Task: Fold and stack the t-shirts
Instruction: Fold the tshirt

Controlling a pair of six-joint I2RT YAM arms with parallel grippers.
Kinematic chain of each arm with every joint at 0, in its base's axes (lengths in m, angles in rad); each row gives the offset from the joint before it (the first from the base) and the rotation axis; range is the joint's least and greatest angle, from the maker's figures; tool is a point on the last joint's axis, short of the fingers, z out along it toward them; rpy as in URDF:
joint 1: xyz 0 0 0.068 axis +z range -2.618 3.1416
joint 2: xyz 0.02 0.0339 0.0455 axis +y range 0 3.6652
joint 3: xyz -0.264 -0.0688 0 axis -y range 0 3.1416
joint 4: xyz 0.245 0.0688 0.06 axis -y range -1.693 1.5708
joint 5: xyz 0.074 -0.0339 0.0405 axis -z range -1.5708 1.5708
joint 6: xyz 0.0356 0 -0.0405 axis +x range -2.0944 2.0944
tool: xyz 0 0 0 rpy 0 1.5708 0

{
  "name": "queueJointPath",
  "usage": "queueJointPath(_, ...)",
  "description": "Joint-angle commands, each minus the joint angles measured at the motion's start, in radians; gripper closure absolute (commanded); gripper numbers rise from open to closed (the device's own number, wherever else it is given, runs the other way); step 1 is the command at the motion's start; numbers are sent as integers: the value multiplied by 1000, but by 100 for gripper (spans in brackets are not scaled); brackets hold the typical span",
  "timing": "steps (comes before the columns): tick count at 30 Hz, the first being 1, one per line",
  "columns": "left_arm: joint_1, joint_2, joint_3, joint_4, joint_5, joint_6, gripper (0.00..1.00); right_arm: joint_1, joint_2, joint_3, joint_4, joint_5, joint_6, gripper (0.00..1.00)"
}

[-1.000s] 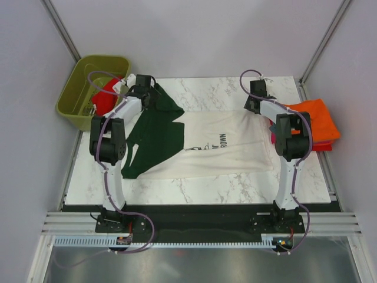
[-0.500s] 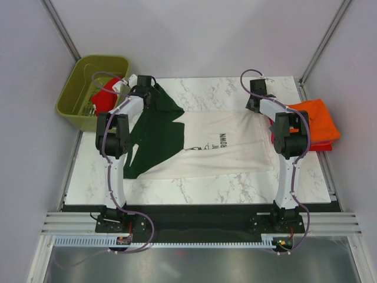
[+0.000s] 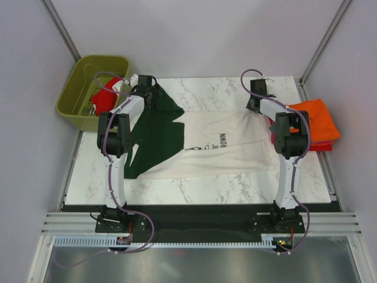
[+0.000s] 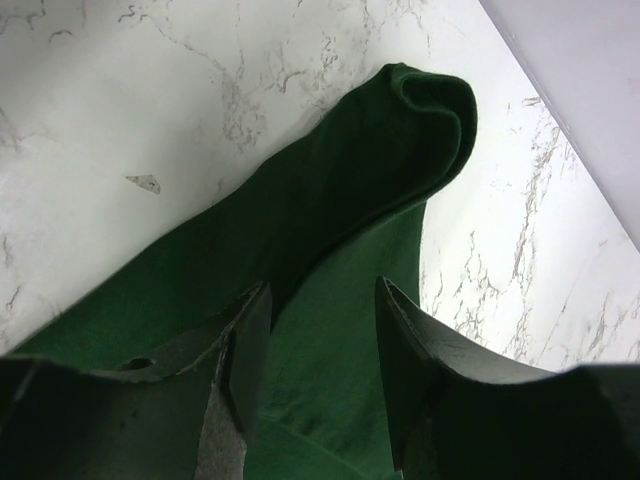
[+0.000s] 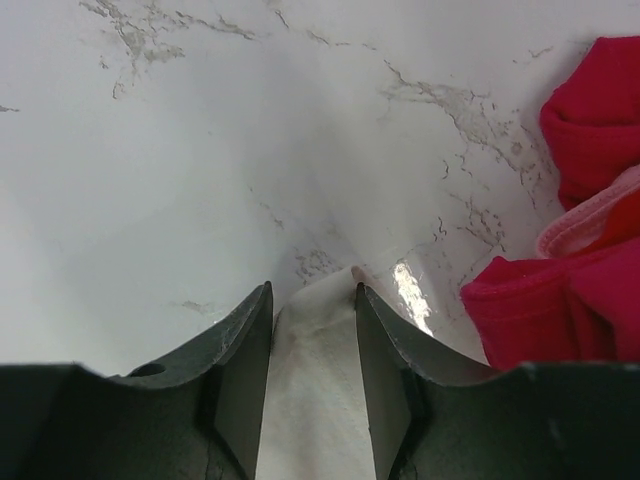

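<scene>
- Lay spread mid-frame in top view: cream shirt (image 3: 218, 147), green sleeve (image 4: 400, 150) upper left.
- Left gripper (image 4: 322, 290): stood open astride sleeve.
- Right gripper (image 5: 312, 292): shirt corner filled jaw gap; grip unclear.
- Orange shirt (image 3: 321, 121), right edge, partly hidden behind arm (image 3: 288, 135).

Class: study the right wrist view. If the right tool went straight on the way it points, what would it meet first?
The right tool would first meet the cream t-shirt corner lying between its fingers. Beyond that is probably bare marble table. The red shirt lies off to the right, outside that line.
</scene>
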Motion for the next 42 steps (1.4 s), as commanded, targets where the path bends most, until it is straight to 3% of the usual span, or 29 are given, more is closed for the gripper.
queueJointPath(1,5,5,29,13,13,1,47,-6,7,12,20,-8,14,54)
queueJointPath(8,5,50,63,9,50,-28,56,-12,-7,-4,37,-31,24,59)
queueJointPath(11,5,57,66,7,53,-29,69,-12,-18,-16,51,-39,27,64)
queueJointPath(18,4,41,64,16,42,-13,98,-12,-44,-45,77,-54,28,87)
queueJointPath(25,-39,-54,-9,78,-65,72,98,-13,-90,-82,112,-53,25,96)
queueJointPath(33,-102,-177,-98,108,-208,139,98,-17,-154,-142,155,-57,30,97)
queueJointPath(42,-108,-216,-137,96,-237,152,98,-18,-179,-165,161,-45,28,94)
